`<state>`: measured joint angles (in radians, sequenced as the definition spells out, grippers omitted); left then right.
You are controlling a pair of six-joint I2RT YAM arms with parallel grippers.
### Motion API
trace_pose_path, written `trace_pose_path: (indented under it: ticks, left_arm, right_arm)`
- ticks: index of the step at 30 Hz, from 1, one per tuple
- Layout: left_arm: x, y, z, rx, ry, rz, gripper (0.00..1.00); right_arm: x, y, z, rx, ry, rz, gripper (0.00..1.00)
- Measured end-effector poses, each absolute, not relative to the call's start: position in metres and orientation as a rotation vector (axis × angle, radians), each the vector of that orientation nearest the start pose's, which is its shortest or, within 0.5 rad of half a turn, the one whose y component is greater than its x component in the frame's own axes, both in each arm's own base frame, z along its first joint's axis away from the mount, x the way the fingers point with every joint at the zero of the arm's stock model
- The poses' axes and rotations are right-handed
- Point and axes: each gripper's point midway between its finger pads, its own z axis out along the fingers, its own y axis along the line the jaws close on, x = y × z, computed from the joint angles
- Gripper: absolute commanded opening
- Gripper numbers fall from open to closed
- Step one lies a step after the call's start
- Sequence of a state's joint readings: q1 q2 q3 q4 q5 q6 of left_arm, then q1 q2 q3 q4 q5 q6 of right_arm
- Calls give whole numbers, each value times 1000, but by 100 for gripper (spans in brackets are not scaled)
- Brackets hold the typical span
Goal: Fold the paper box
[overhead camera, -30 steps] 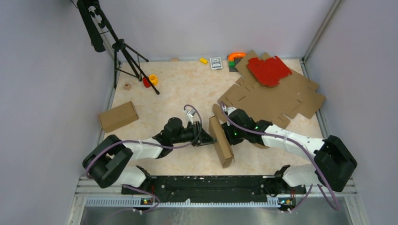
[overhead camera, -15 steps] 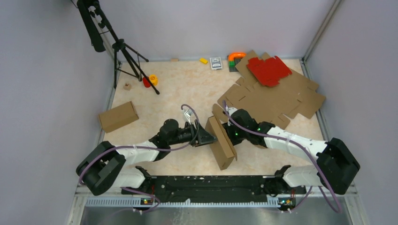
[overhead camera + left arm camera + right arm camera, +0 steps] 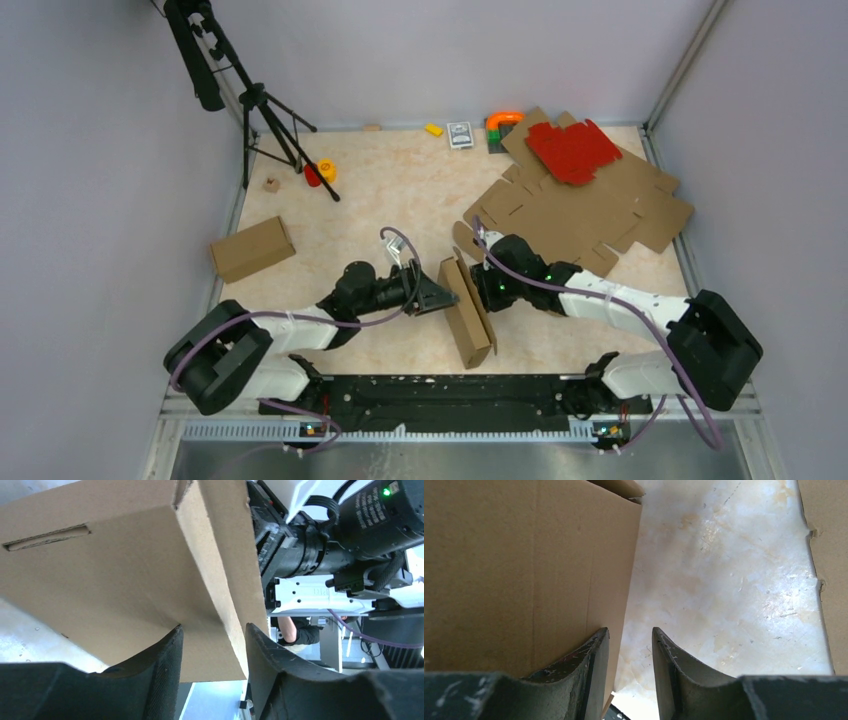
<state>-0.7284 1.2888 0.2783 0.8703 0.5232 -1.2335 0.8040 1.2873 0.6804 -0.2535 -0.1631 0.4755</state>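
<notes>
Top view: box (image 3: 468, 312) is stood on edge between both arms. Left gripper (image 3: 214, 640) is spread open around a wall edge. Right gripper (image 3: 630, 640) is parted beside it, nothing clamped. Unheld, it could be tipped or sprung open by a nudge.

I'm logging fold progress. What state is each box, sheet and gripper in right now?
paper box: formed, standing on edge between the grippers, far-end flap sticking out.
left gripper: open, astride a box edge.
right gripper: open, beside the box.
second brown box: closed, lying flat.
brown cardboard sheets: unfolded, flat.
red sheet: unfolded, on top of them.
</notes>
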Motion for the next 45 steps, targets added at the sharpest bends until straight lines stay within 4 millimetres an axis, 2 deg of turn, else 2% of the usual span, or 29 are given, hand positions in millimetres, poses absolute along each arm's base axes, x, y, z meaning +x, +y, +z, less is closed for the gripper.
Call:
trace_pose_path:
  ticks: [6,10,15,24,31,37,45]
  left_arm:
    - [164,-313,132,-64,2194,-1735,53]
    - [167,-319,131,-43,2241,-1683,57]
    - [166,-316,129,-30,2276,-1629,58]
    - [164,-313,134,1,2305,-1570,41]
    - [164,-309,136,6,2313,-1543,40]
    - [164,-308,135,-1,2318,-1533,40]
    - [164,-306,134,-8,2325,-1518,43]
  right_arm:
    - [182,258,73,-497,2506,751,38]
    - [180,256,87,-495,2470,770,40]
    - [175,254,100,-490,2434,805,41]
    - [166,253,116,-461,2386,893,41]
    - [155,255,117,-425,2379,978,44]
    - [144,252,121,-419,2359,1034,58]
    - [131,254,155,-439,2238,1176,60]
